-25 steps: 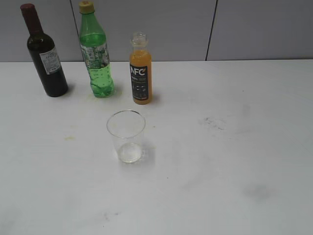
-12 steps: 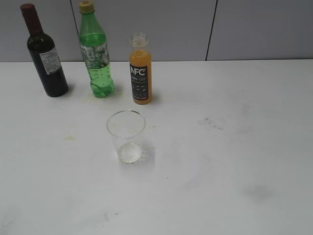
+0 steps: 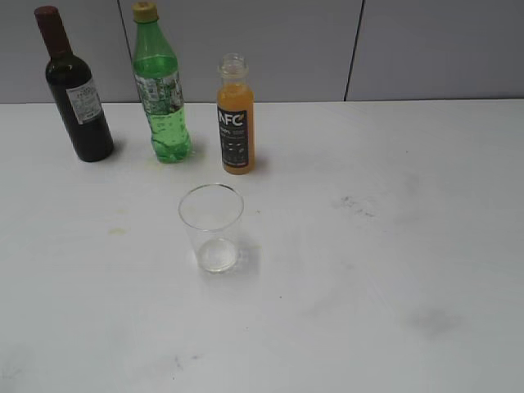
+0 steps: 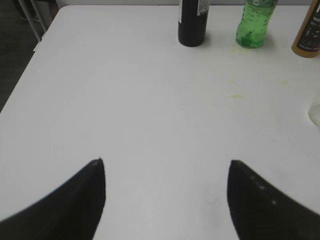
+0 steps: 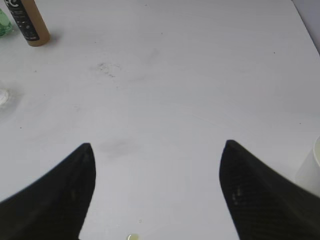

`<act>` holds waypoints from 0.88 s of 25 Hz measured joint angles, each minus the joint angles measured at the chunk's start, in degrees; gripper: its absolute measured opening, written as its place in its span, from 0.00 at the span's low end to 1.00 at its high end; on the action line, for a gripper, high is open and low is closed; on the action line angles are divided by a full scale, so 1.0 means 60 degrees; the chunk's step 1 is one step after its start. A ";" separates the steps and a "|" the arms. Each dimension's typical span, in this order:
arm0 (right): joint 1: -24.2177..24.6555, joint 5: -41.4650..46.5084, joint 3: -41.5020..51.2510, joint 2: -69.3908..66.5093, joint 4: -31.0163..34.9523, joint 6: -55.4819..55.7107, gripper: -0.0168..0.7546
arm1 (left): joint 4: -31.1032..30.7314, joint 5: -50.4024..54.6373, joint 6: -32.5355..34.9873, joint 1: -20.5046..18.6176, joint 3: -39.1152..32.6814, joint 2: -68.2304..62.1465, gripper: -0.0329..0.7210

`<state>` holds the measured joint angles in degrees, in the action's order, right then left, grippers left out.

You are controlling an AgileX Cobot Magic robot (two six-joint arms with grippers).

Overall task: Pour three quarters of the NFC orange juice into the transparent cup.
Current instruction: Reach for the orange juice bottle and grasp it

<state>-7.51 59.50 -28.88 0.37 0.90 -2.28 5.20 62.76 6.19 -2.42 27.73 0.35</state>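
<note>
The NFC orange juice [image 3: 235,119] stands uncapped and upright at the back of the white table, nearly full; its base shows in the left wrist view [image 4: 308,37] and the right wrist view [image 5: 27,22]. The transparent cup [image 3: 211,227] stands empty in front of it; its edge shows in the left wrist view [image 4: 315,112]. Neither gripper shows in the exterior view. My left gripper [image 4: 165,165] is open and empty over bare table, left of the cup. My right gripper [image 5: 157,147] is open and empty over bare table, right of the bottle.
A dark wine bottle [image 3: 75,90] and a green plastic bottle [image 3: 162,90] stand left of the juice at the back. A white object [image 5: 311,165] sits at the right edge of the right wrist view. The table's left edge [image 4: 30,60] shows.
</note>
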 joint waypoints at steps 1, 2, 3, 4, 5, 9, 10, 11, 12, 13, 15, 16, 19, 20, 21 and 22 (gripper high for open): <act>0.0000 0.0000 0.0000 0.0000 0.0000 0.0000 0.79 | 0.0000 0.0000 0.0000 0.0000 0.0000 0.0000 0.82; 0.0000 0.0000 0.0000 0.0000 0.0000 0.0000 0.79 | 0.0000 0.0000 0.0000 0.0000 0.0000 0.0000 0.82; 0.0000 0.0000 0.0000 0.0000 0.0000 0.0000 0.79 | 0.0000 0.0000 0.0000 0.0000 0.0000 0.0000 0.82; 0.0000 0.0000 0.0000 0.0000 0.0000 0.0000 0.79 | 0.0000 0.0000 0.0000 0.0000 0.0000 0.0000 0.82; 0.0000 0.0000 0.0000 0.0000 0.0000 0.0010 0.79 | 0.0000 0.0000 0.0000 0.0000 0.0000 0.0000 0.82; 0.0000 0.0000 0.0000 0.0000 0.0000 0.0010 0.79 | 0.0000 0.0000 0.0000 0.0000 0.0000 0.0000 0.82; 0.0000 0.0008 0.0000 0.0000 0.0000 0.0010 0.79 | 0.0000 0.0000 0.0000 0.0000 0.0000 0.0000 0.82; 0.0000 0.0005 0.0000 0.0000 0.0000 0.0010 0.79 | 0.0000 0.0000 0.0000 0.0000 0.0000 0.0000 0.82; 0.0000 0.0005 0.0000 0.0000 0.0000 0.0010 0.79 | 0.0000 0.0000 0.0000 0.0000 0.0000 0.0000 0.82; 0.0000 0.0005 0.0000 0.0000 0.0000 0.0010 0.79 | 0.0000 0.0000 0.0000 0.0000 0.0000 0.0000 0.82; 0.0000 0.0005 0.0000 0.0000 0.0000 0.0010 0.79 | 0.0000 0.0000 0.0000 0.0000 0.0000 0.0000 0.82; 0.0000 0.0005 0.0000 0.0000 0.0000 0.0010 0.79 | 0.0000 0.0000 0.0000 0.0000 0.0000 0.0000 0.82; 0.0000 0.0005 0.0000 0.0000 -0.0022 0.0051 0.79 | 0.0000 0.0000 0.0000 0.0000 0.0000 0.0000 0.82; 0.0000 0.0005 0.0000 0.0000 -0.0058 0.0125 0.79 | 0.0000 0.0000 0.0000 0.0000 0.0000 0.0000 0.82; 0.0000 0.0005 0.0000 0.0000 -0.0079 0.0172 0.79 | 0.0000 0.0000 0.0000 0.0000 0.0000 0.0000 0.82; 0.0000 0.0005 0.0000 0.0000 -0.0150 0.0203 0.79 | 0.0000 0.0000 0.0000 0.0000 0.0000 0.0000 0.82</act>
<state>-7.51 59.53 -28.88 0.37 0.00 -1.06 5.20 62.76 6.19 -2.42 27.73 0.35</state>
